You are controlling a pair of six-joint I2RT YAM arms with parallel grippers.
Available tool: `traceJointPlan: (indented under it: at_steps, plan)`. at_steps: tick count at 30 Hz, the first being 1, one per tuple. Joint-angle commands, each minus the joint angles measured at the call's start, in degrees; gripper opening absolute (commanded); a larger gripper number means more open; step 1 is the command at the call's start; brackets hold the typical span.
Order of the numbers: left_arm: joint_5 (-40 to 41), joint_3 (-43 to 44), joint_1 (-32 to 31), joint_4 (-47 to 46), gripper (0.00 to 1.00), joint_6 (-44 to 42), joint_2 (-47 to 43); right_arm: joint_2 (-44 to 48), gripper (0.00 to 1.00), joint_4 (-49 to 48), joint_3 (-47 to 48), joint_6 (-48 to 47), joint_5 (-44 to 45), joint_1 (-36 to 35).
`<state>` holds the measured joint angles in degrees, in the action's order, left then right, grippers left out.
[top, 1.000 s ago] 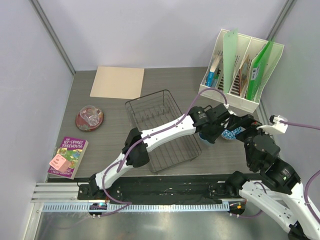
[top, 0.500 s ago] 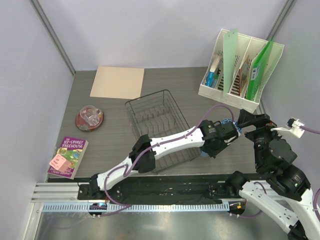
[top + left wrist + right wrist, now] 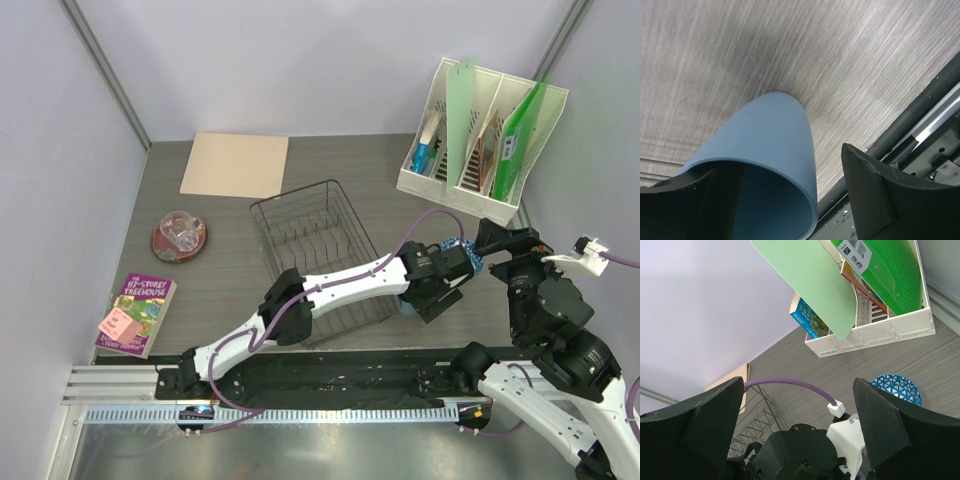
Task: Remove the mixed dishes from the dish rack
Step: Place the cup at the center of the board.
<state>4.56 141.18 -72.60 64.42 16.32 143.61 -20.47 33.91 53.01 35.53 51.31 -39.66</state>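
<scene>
The light blue cup (image 3: 771,142) stands on the table right of the dish rack (image 3: 322,252), and only a sliver of the cup (image 3: 404,307) shows from above. My left gripper (image 3: 432,292) is open around its rim. The right finger (image 3: 874,192) stands clear of the cup's wall and the left finger (image 3: 687,202) sits at its mouth. The blue-and-white bowl (image 3: 463,250) (image 3: 896,388) lies just behind. My right gripper (image 3: 497,239) (image 3: 797,381) hangs open and empty above the bowl. The red plate (image 3: 178,240) carries the glass tumbler (image 3: 182,229) at the far left.
A white file holder (image 3: 484,150) with folders stands at the back right. A tan mat (image 3: 236,164) lies at the back, and a book (image 3: 137,313) sits at the near left. A black rail (image 3: 912,127) runs along the table's near edge, close to the cup.
The left arm carried the cup toward the near right and set it down, and its jaws have just opened off it. The right arm drew back to the right.
</scene>
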Motion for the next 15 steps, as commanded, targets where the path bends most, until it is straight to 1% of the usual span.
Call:
traceJointPlan:
  at_steps: [1, 3, 6, 7, 8, 13, 15]
  plan:
    - [2.9, 0.0, 0.2, -2.6, 0.77, -0.2, -5.6, 0.3, 0.96, -1.9, 1.1, 0.2, 0.5, -0.2]
    - [3.6, -1.6, 0.2, -5.2, 0.78, -0.5, -7.5, 0.3, 0.96, -1.7, 1.4, 0.1, 0.5, -0.2]
    - [4.6, -3.1, 0.3, -7.6, 0.85, -1.0, -9.9, 0.3, 0.96, -1.5, 1.6, -0.1, 0.5, -0.2]
    - [4.7, -3.0, 0.3, -7.7, 0.92, -1.2, -10.2, 0.4, 0.96, -1.4, 1.7, -0.1, 0.5, -0.2]
    - [4.9, -2.8, 0.3, -7.7, 0.95, -1.5, -10.5, 0.5, 0.96, -1.3, 1.7, -0.1, 0.7, -0.2]
    - [7.7, -1.8, 0.4, -8.3, 1.0, -2.2, -12.6, 0.6, 0.96, -1.0, 1.7, 0.2, 0.4, -0.2]
    - [8.3, -1.9, 0.4, -8.6, 1.0, -2.7, -13.5, 0.4, 0.96, -1.0, 1.6, 0.2, 0.3, -0.2]
